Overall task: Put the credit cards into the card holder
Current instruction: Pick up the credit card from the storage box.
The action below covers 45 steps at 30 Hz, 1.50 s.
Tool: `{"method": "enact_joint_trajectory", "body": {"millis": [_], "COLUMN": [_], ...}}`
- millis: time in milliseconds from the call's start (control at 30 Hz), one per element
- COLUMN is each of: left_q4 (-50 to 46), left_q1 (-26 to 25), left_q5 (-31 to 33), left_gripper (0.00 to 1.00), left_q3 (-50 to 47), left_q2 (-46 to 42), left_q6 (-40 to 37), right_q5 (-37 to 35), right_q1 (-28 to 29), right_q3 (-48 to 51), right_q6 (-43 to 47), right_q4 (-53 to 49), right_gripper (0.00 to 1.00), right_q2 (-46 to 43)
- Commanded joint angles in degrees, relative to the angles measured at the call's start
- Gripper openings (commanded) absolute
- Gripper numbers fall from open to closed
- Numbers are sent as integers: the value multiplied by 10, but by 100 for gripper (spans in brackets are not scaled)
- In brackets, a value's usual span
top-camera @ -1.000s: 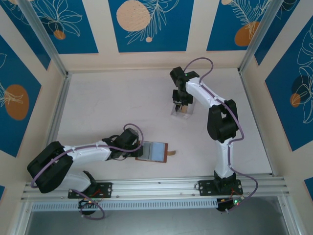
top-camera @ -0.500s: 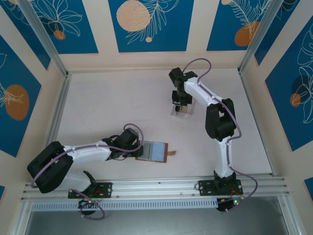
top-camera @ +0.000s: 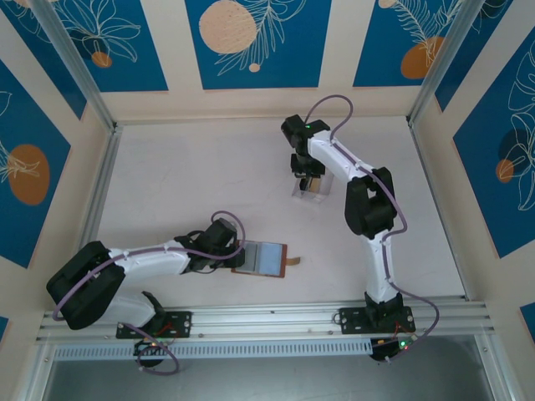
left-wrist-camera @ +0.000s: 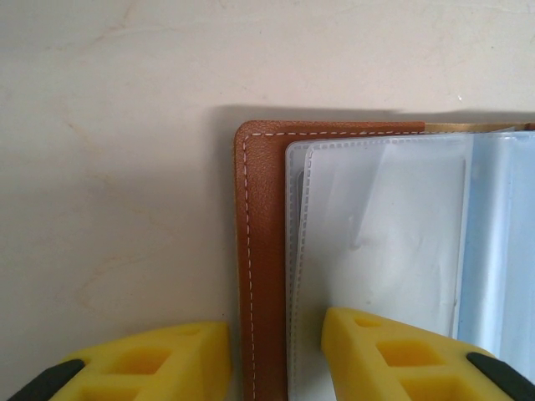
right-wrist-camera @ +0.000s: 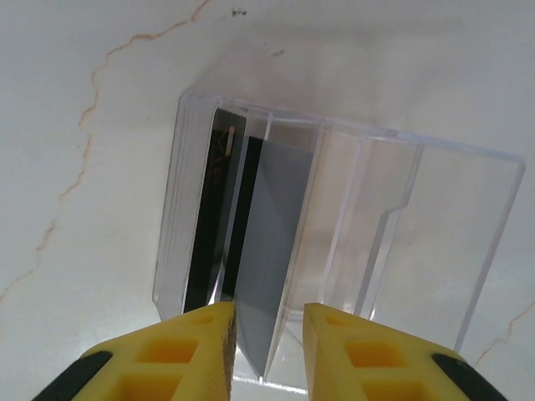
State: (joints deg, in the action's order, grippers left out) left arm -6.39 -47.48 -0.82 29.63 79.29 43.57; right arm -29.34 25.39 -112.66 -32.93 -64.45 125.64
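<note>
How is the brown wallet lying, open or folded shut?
Open. The wallet lies spread flat, its clear card sleeves facing up over the brown leather.

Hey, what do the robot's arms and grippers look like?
The left arm and right arm are white shells with black joints, each trailed by a thin purple cable. The left gripper and right gripper have chunky yellow fingers with hollow cut-outs and black bases.
</note>
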Motion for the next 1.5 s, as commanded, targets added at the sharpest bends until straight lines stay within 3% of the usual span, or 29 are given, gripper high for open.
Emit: {"method": "enact_joint_trajectory", "body": {"millis": [0,633,1067,1467], "left_q4": [68,70,68,80], "left_q1": [-8,-7,-7,-8], "left_q5": [-26,-28,-29,-33], "left_gripper": [38,38,38,34], "left_q3": [-41,-39,-40,-45], "left_q2": [70,74,72,78], "left_q6": [5,5,6,3], "right_q5": [-18,-34,-29,-4], "right_q1": [-4,-3,-7,-4], "right_q3": [-16,11,22,52], "right_q6": [2,-1,5,28], "right_q4": [-30,-34,-33,-7], "right_gripper": [27,5,0,0], "right_q2": [20,-1,-25,-120]}}
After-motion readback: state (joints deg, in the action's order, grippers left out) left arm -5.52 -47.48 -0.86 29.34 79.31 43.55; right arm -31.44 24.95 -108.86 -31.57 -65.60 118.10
